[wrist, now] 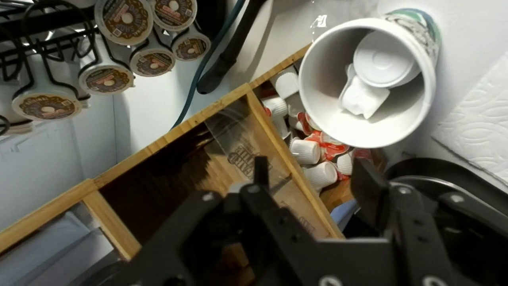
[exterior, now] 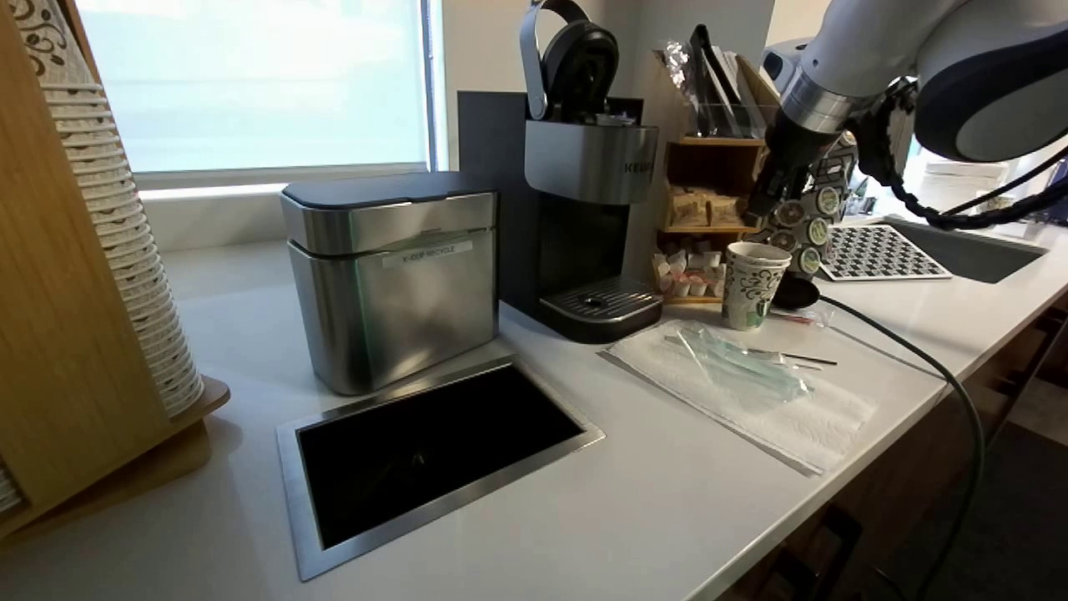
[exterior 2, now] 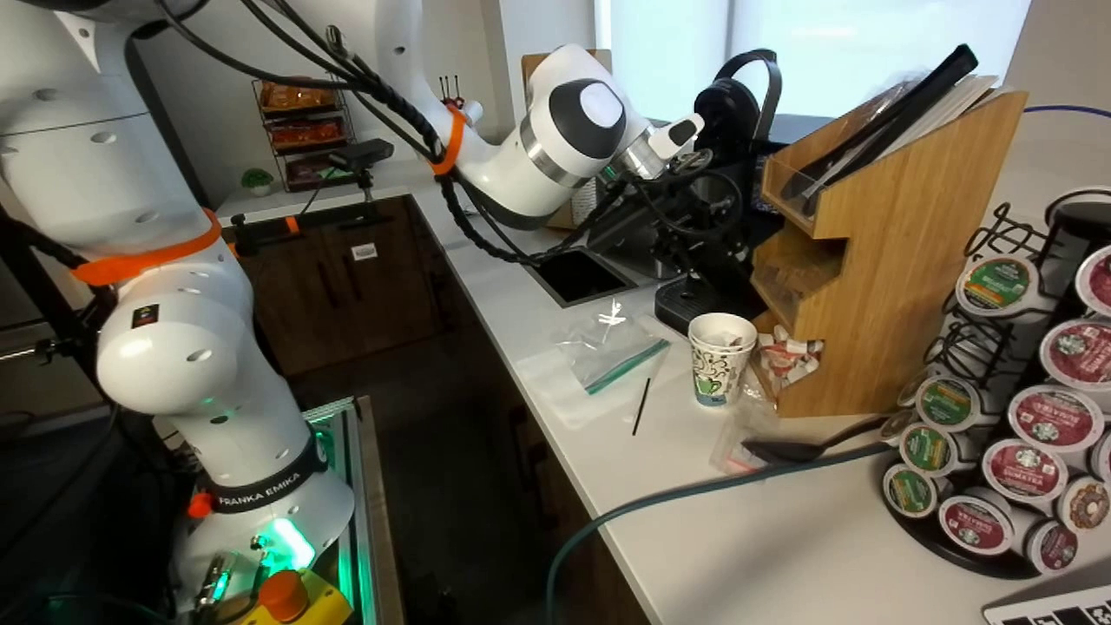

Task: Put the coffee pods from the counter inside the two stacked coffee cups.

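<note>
The two stacked coffee cups stand upright on the off-white counter, printed with dark swirls. They also show in the other exterior view, cups. Looking into them, the wrist view shows a round white coffee pod and a smaller crumpled white piece lying inside. My gripper stands open beside and above the cups, over the wooden organizer's edge, its fingers well apart with nothing between them. In an exterior view the gripper hangs above and behind the cups' rim. Loose coffee pods on the counter are out of view.
A wooden organizer with creamers adjoins the cups. A pod carousel, coffee machine and steel canister stand around. A black spoon, hose and plastic bag lie on the counter.
</note>
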